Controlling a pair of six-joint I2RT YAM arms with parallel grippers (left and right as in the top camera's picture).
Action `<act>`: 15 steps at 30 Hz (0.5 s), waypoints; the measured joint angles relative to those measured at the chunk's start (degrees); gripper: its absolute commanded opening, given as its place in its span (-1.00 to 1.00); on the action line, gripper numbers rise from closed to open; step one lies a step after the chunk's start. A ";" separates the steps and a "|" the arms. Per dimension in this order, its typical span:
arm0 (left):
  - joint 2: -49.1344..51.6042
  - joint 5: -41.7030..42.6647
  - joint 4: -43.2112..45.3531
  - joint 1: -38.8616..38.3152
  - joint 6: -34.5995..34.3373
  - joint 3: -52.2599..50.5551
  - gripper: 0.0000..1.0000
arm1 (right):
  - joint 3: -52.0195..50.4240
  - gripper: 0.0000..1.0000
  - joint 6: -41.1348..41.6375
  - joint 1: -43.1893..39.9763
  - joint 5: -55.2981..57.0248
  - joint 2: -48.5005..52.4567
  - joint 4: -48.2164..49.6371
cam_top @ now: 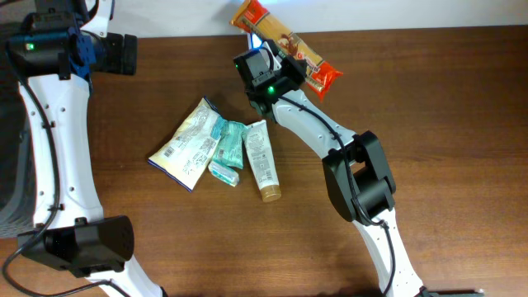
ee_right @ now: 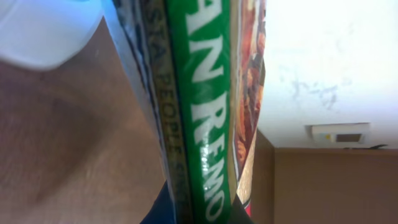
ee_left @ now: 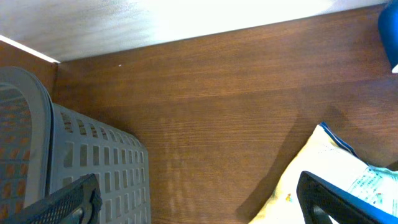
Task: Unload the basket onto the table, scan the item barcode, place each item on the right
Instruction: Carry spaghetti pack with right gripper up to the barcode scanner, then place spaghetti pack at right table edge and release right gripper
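The item, a long orange and red packet (cam_top: 285,45), is held off the table at the back, near the wall, with my right gripper (cam_top: 279,62) shut on its lower half. In the right wrist view the packet (ee_right: 208,93) fills the middle, showing a green band with white letters and running down between the jaws of the right gripper (ee_right: 199,211). No barcode shows on it. My left gripper (cam_top: 118,54) hangs open at the back left, well away from the packet. In the left wrist view the left gripper (ee_left: 199,202) is wide open above the table, with a grey basket and a yellow-white pouch in sight.
A yellow-white pouch (cam_top: 188,142), a teal sachet (cam_top: 228,144) and a cream tube (cam_top: 262,161) lie together mid-table. A grey slotted basket (ee_left: 93,162) stands at the left. A blurred white object (ee_right: 43,31) is close to the packet's top.
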 measured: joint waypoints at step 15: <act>0.00 -0.04 0.02 0.00 0.00 0.00 0.98 | -1.11 -0.92 32.70 -24.61 -46.69 -28.35 -55.69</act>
